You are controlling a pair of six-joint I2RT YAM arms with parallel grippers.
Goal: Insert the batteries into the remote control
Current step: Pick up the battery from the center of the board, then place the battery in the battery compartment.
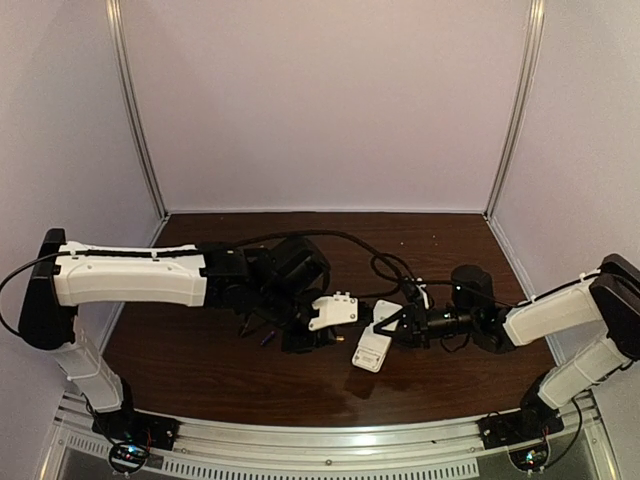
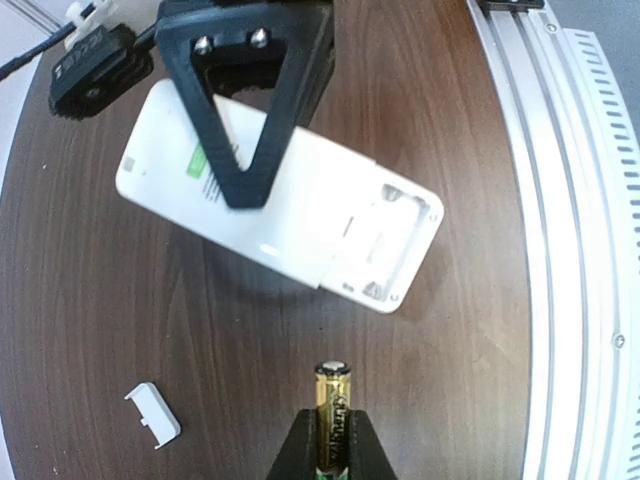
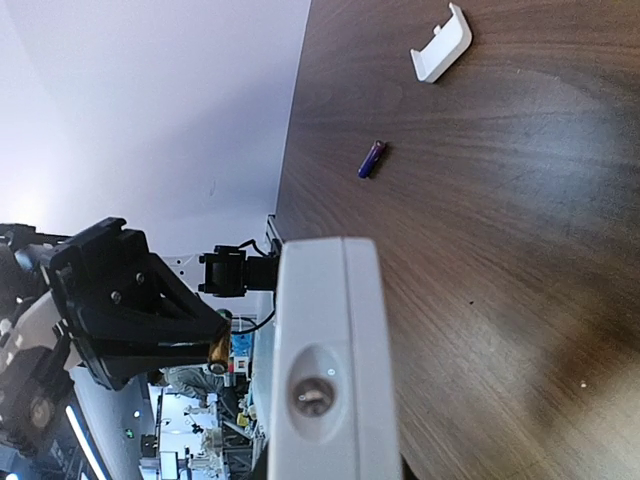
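Note:
The white remote control (image 2: 300, 215) is held tilted above the table, back up, with its battery bay (image 2: 385, 235) open. My right gripper (image 1: 393, 326) is shut on it; one black finger (image 2: 250, 150) crosses its back. In the right wrist view the remote (image 3: 330, 360) is end-on and hides my fingers. My left gripper (image 2: 333, 440) is shut on the yellowish-gold battery (image 2: 333, 405), which points at the open bay, a short gap away. The dark bluish battery (image 3: 371, 159) lies loose on the table, also in the top view (image 1: 267, 340).
The small white battery cover (image 2: 153, 413) lies on the dark wooden table, also in the right wrist view (image 3: 442, 43). A metal rail (image 2: 560, 200) runs along the table's near edge. Black cables (image 1: 385, 265) loop between the arms.

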